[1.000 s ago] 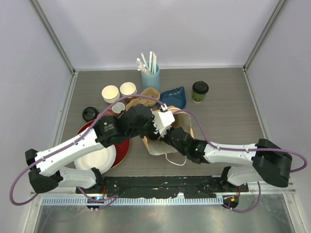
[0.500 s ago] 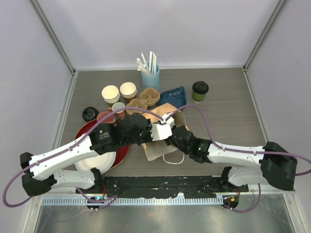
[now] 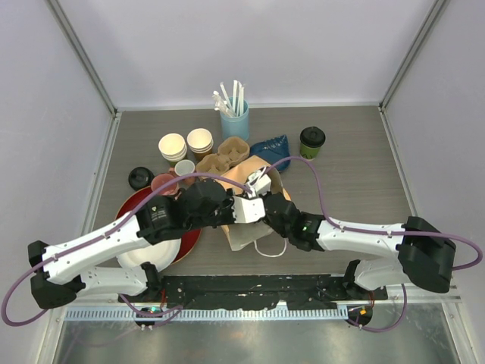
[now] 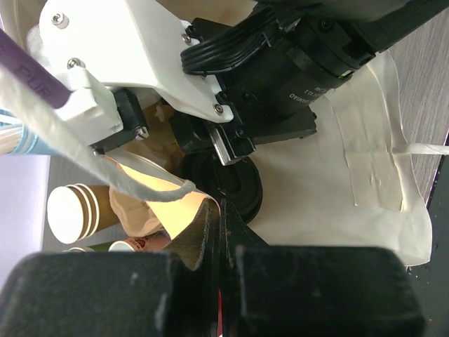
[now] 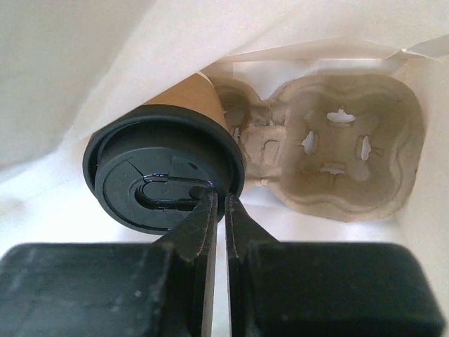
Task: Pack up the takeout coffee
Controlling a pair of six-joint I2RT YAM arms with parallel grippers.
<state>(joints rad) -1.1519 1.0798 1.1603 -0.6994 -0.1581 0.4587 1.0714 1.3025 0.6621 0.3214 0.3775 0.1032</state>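
The kraft-brown cup with a black lid (image 5: 165, 179) lies inside the white paper bag (image 3: 254, 236), next to a pulp carrier (image 5: 337, 151). My right gripper (image 5: 219, 203) reaches into the bag and is shut on the lid's rim; in the top view it (image 3: 268, 208) meets the left arm over the bag. My left gripper (image 4: 221, 214) is shut on the bag's (image 4: 351, 175) mouth edge and holds it up; the black lid (image 4: 235, 188) shows just beyond. The green cup with a black lid (image 3: 311, 142) stands upright at the back right, away from both grippers.
Behind the bag are a second pulp carrier (image 3: 225, 155), a blue pouch (image 3: 271, 152), a blue cup of straws (image 3: 235, 117) and stacked cream cups (image 3: 173, 145). A pink mug (image 3: 163, 183), a loose black lid (image 3: 139, 178) and a red plate (image 3: 191, 235) lie on the left.
My left gripper has shifted slightly toward the near edge, uncovering more of the pulp carrier behind. The bag's mouth is held the same way, with the right gripper still inside it.
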